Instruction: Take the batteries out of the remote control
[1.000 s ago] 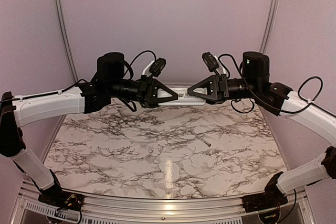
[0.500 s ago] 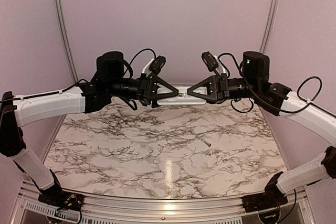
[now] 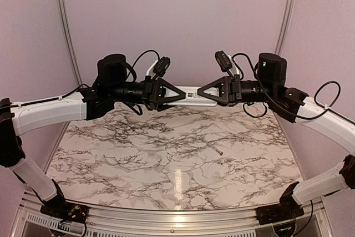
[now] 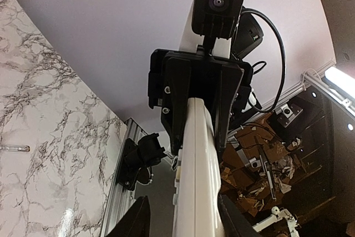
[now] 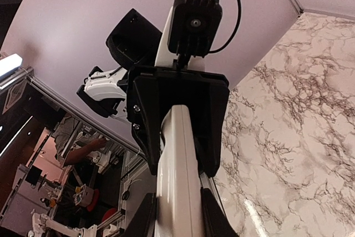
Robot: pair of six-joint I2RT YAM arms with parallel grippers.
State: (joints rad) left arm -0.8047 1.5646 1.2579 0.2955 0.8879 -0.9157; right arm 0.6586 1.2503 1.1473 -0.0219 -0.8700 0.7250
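Observation:
The white remote control hangs in the air above the table's back edge, held level between my two grippers. My right gripper is shut on its right end; in the right wrist view both fingers press the bar. My left gripper is around the left end. In the left wrist view the remote lies against one finger, and a gap shows between it and the other finger. No batteries show in any view.
A thin grey rod lies on the marble table, right of centre; it also shows in the left wrist view. Metal frame posts stand at the back corners. The table's near rail runs between the arm bases.
Both grippers have risen a little with the remote. The left gripper has turned about its own axis. More of the remote's face shows now.

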